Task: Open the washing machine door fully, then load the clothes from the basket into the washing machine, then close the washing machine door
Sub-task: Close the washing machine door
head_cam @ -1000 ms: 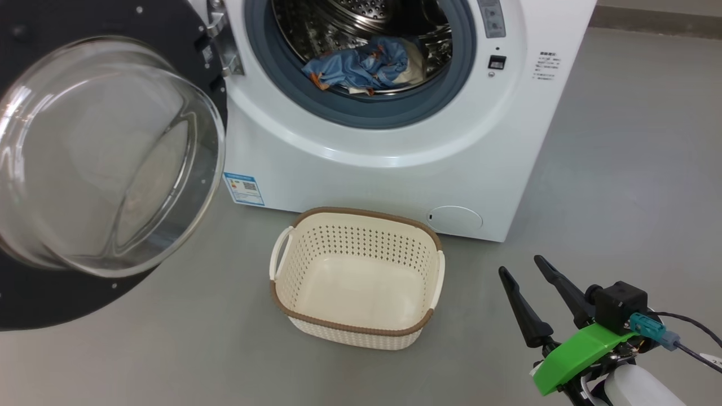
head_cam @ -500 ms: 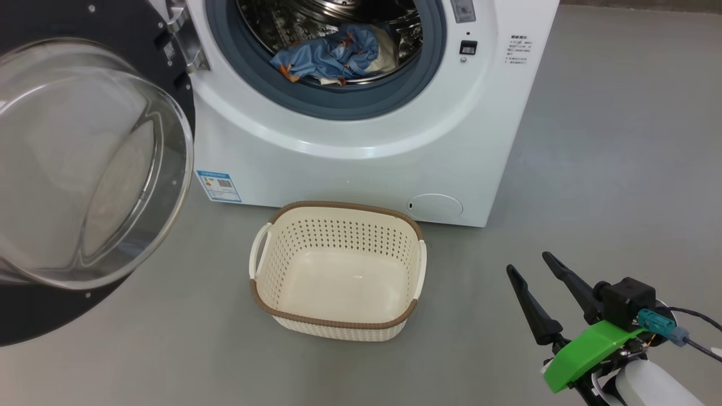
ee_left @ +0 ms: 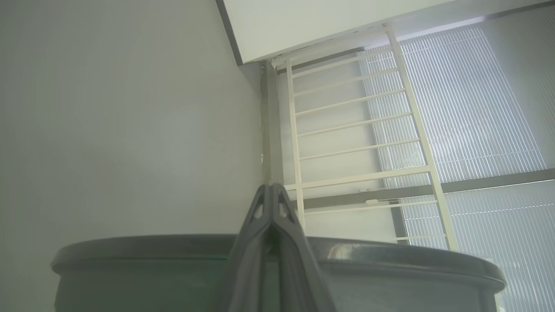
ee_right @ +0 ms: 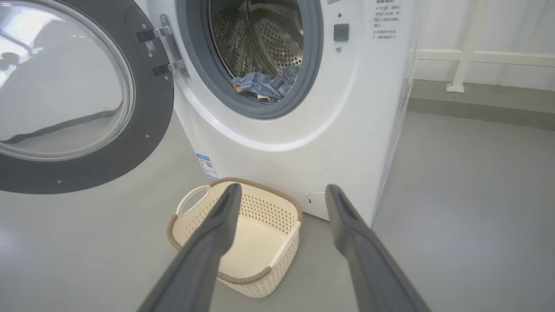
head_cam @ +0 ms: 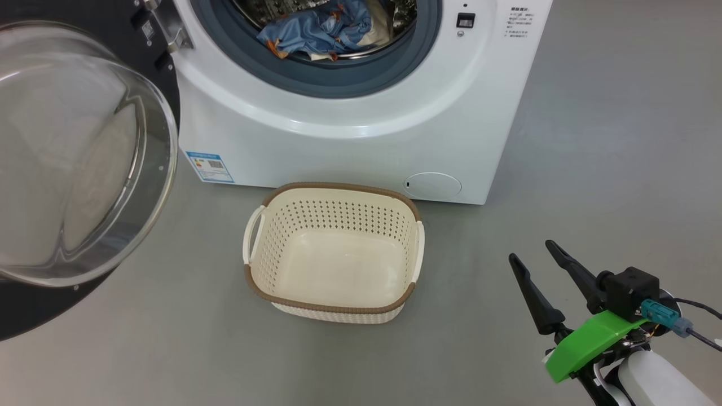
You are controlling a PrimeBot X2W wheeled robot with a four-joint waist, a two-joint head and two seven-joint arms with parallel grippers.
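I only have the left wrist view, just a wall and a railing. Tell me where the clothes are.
Observer: The clothes lie bunched inside the washing machine, low in its opening.
Operator: Check the basket.
Observer: The basket is empty and stands upright on the floor in front of the machine.
Operator: Now give me the door.
Observer: The door stands wide open, to the robot's left of the opening.
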